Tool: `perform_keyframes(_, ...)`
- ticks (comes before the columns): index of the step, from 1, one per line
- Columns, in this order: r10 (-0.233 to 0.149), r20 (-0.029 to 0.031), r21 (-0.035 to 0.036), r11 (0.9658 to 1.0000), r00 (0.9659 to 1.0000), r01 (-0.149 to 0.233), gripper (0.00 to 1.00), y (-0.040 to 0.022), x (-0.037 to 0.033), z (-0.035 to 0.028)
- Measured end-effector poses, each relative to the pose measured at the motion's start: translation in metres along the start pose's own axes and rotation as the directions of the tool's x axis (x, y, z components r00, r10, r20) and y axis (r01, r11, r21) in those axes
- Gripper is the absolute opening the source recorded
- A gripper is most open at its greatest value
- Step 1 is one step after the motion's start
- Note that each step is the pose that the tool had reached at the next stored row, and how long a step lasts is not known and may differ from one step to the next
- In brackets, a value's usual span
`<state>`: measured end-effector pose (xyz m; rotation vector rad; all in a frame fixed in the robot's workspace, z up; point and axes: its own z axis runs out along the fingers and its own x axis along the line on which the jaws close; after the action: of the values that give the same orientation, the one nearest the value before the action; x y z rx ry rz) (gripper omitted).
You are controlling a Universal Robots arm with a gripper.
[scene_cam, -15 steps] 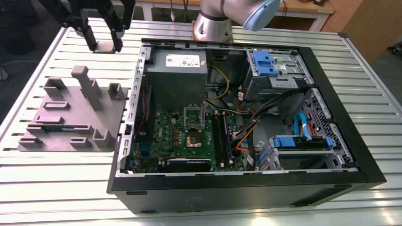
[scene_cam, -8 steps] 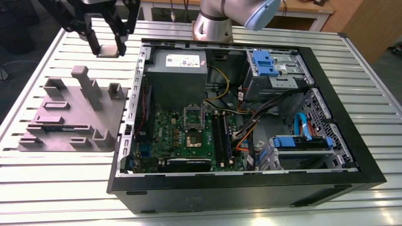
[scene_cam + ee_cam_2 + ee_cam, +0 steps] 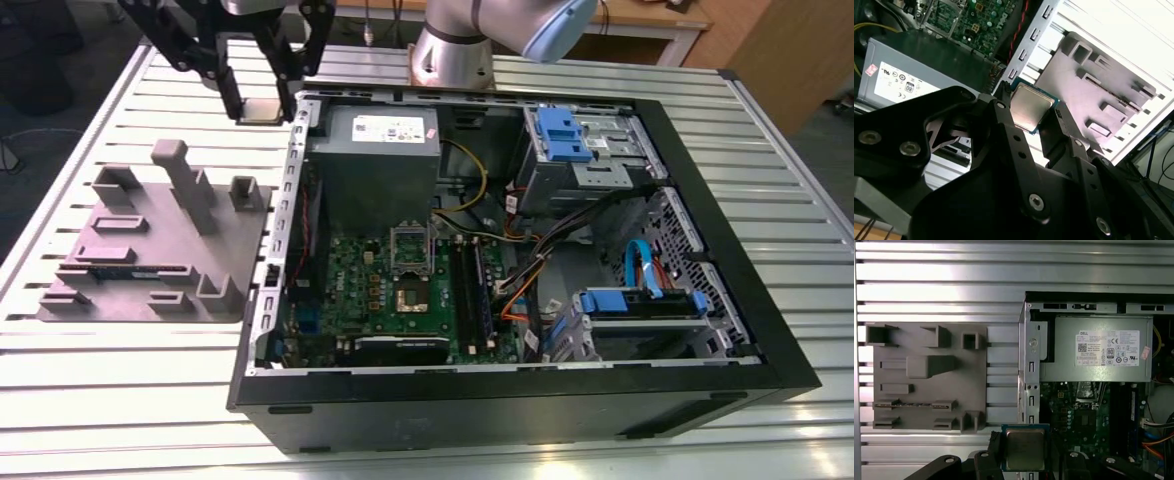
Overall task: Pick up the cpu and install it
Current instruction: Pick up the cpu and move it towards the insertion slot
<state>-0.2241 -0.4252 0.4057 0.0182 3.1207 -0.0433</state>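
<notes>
my claw [image 3: 262, 100] grips the cpu [image 3: 1025, 449] by its edges beside the case [image 3: 534, 400], so i'd carry it level, square to the socket [image 3: 410, 297].

The cpu [image 3: 1025, 449] presents a smooth, silvery-grey metal top with a dull sheen; the gripper fingers [image 3: 1004, 120] are matt black. The moulded tray [image 3: 974, 390] is matt grey plastic. The ribbed table [image 3: 954, 275] is satin bare metal, and the power supply [image 3: 1069, 365] is grey sheet metal bearing a white paper label [image 3: 1109, 347].
</notes>
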Motion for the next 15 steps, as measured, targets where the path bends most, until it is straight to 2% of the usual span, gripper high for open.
perform_keyframes(11, 0.0, 0.0, 0.0, 1.0, 1.0, 0.0, 0.47, 0.0, -0.0106, 0.0008)
perform_keyframes(15, 0.0, 0.0, 0.0, 1.0, 1.0, 0.0, 0.47, 0.0, -0.012, 0.0009)
